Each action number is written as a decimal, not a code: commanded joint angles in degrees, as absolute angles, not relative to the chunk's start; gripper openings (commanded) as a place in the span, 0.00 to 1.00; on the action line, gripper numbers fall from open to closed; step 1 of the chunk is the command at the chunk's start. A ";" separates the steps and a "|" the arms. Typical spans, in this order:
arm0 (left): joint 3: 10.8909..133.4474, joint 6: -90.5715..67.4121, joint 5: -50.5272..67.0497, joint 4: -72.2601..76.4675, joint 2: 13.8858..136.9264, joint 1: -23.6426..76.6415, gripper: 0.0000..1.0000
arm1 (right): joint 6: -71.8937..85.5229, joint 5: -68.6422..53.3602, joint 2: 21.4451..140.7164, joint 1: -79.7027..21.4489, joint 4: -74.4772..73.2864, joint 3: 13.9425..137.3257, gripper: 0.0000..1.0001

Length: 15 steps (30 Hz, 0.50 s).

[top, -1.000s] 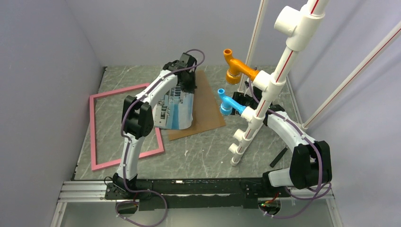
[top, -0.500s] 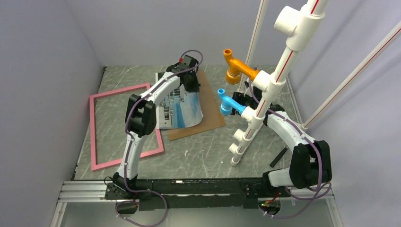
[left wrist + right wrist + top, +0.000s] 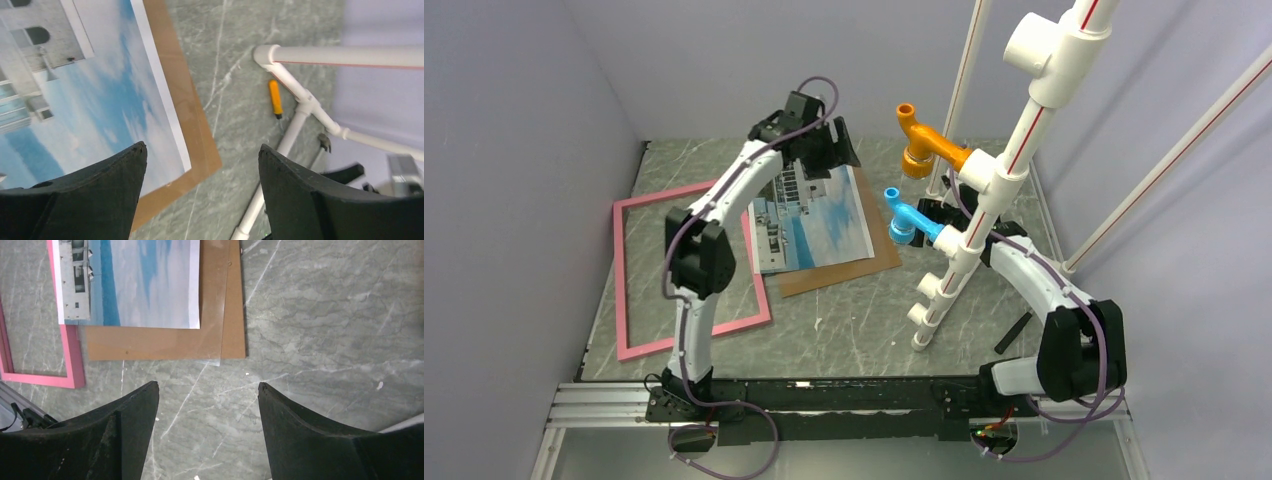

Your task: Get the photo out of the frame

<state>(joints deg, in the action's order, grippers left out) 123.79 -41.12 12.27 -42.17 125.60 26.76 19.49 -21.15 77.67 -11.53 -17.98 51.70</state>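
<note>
While working outward from the left wrist, found the left gripper (image 3: pixel 201 155) spread wide and empty, hanging above the far right corner of the photo (image 3: pixel 814 225) and touching nothing.

Located the photo lying flat, picture side up, on a brown backing board (image 3: pixel 844 270) toward the far middle of the table (image 3: pixel 854 330). Noted its near left corner lapping onto the right rail of the frame (image 3: pixel 674 193). Confirmed it out of the frame: saw bare table through the pink border, which lies flat toward the left edge of the table.

Judged the photo light, thin and floppy, likely to curl, crease or smudge under a hard pinch. Recommend taking hold where its left margin overhangs the board, by a corner or a short length of edge, and keeping it low and level. Expect the frame to be stiffer but slender, best held by one rail.

Found the right gripper (image 3: pixel 207 390) likewise open and empty, over bare table just beside the board's right edge.

Counted one photo, one frame, one backing board and what appears to be one clear sheet (image 3: pixel 212 347) lying offset on the board. Also counted one white pipe stand (image 3: pixel 969 240) toward the right edge, carrying one orange fitting (image 3: pixel 924 140) and one blue fitting (image 3: pixel 909 222).
</note>
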 commanded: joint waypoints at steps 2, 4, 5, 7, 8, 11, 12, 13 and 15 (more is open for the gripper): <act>114.51 -33.79 16.84 -41.45 105.84 24.57 0.85 | 18.73 -18.94 71.77 -11.18 -19.53 51.46 0.75; 106.05 -31.44 17.80 -40.55 99.00 22.80 0.85 | 18.69 -19.27 70.86 -11.29 -20.17 51.33 0.75; 101.36 -30.01 18.13 -39.67 95.55 21.75 0.85 | 18.67 -19.55 70.42 -11.31 -20.55 51.25 0.75; 91.03 -27.16 16.80 -38.45 89.37 20.00 0.86 | 18.88 -21.09 69.68 -11.36 -19.69 50.58 0.75; 88.46 -25.82 14.57 -38.34 86.87 19.24 0.88 | 19.11 -21.88 69.56 -11.41 -19.35 50.25 0.75; 76.95 -22.79 8.47 -39.02 81.71 16.90 0.91 | 19.91 -23.98 69.54 -11.66 -19.01 50.00 0.75; 73.65 -22.11 8.66 -38.53 80.64 16.01 0.91 | 20.07 -24.28 69.47 -11.84 -19.13 50.01 0.75; 70.69 -21.96 9.32 -37.45 80.01 15.14 0.92 | 20.20 -24.34 69.05 -12.13 -19.22 49.94 0.75; 65.47 -22.42 10.68 -35.43 79.55 13.78 0.92 | 20.46 -24.29 68.26 -12.21 -19.10 49.39 0.75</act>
<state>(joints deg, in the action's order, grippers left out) 74.91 -25.91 11.66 -37.58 78.26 16.10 19.68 -22.55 70.43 -11.79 -20.14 49.95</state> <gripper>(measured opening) 0.914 0.746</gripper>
